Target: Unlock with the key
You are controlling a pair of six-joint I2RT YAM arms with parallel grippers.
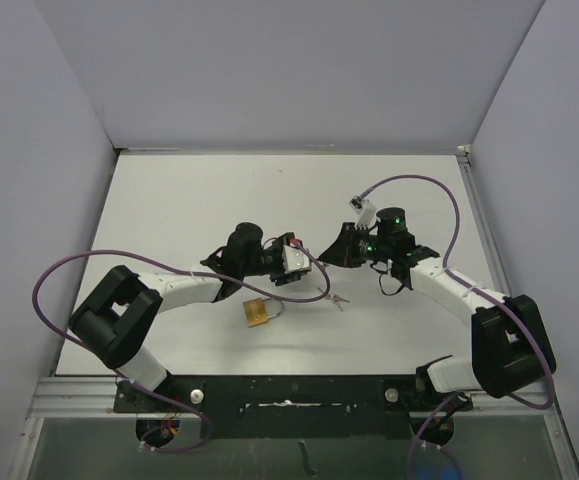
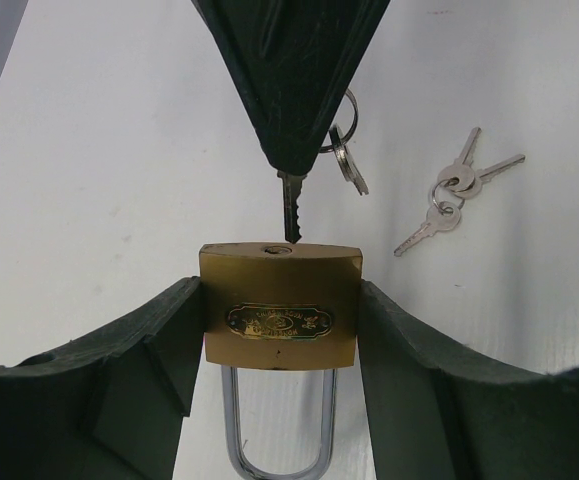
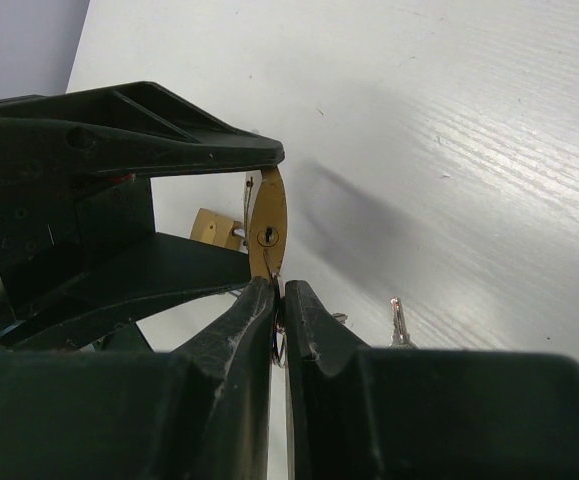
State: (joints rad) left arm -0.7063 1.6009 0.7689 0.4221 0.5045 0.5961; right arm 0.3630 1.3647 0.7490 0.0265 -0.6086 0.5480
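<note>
Left gripper (image 2: 279,290) clamps the brass padlock (image 2: 281,322) by its sides. Right gripper (image 2: 291,160), just to the right of the padlock, pinches the key (image 2: 293,212), tip at the keyhole (image 2: 277,251). If it goes in off-line, the key may jam, twist in the pinch, or shove the padlock loose.

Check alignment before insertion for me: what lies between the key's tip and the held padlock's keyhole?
Nothing. In the left wrist view the key points down, its tip right at the keyhole on the padlock, no object between.
</note>
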